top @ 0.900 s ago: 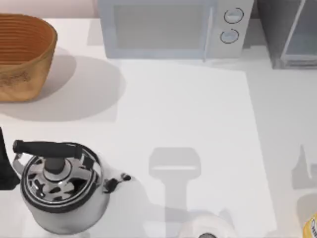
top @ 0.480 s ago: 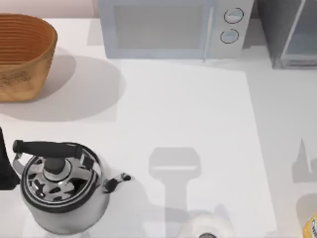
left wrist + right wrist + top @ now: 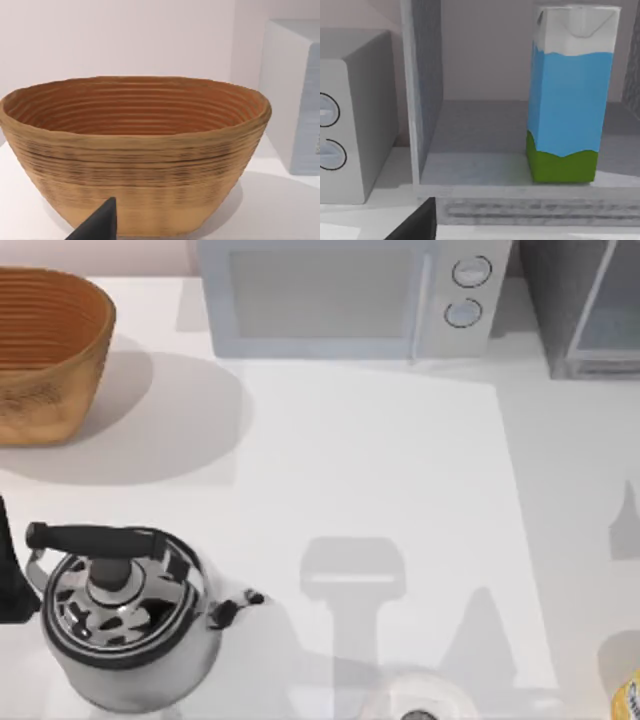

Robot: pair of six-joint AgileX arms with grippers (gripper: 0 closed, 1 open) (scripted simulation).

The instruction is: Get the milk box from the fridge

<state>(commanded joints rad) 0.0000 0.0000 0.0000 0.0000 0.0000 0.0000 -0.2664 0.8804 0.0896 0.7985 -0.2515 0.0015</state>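
The milk box (image 3: pixel 570 95) stands upright on the floor of the fridge (image 3: pixel 475 165), with a white gabled top, sky-blue sides and a green base. The fridge is open at the front, its side wall beside the white microwave (image 3: pixel 355 115). A dark part of my right gripper (image 3: pixel 417 222) shows in front of the fridge sill, short of the carton and apart from it. From above, the fridge (image 3: pixel 585 310) sits at the table's far right corner. My left arm (image 3: pixel 10 580) stays parked at the left edge; its gripper (image 3: pixel 100 225) faces the basket.
A woven basket (image 3: pixel 50 350) stands at the far left, and the microwave (image 3: pixel 350 295) at the back middle. A steel kettle (image 3: pixel 120 615) sits front left. A yellow-labelled container (image 3: pixel 628 695) is at the front right corner, a white round object (image 3: pixel 415 705) at the front edge.
The shadows on the table's right side have shifted: the one at the right edge has moved back, and a triangular one has grown near the front. No object has moved.
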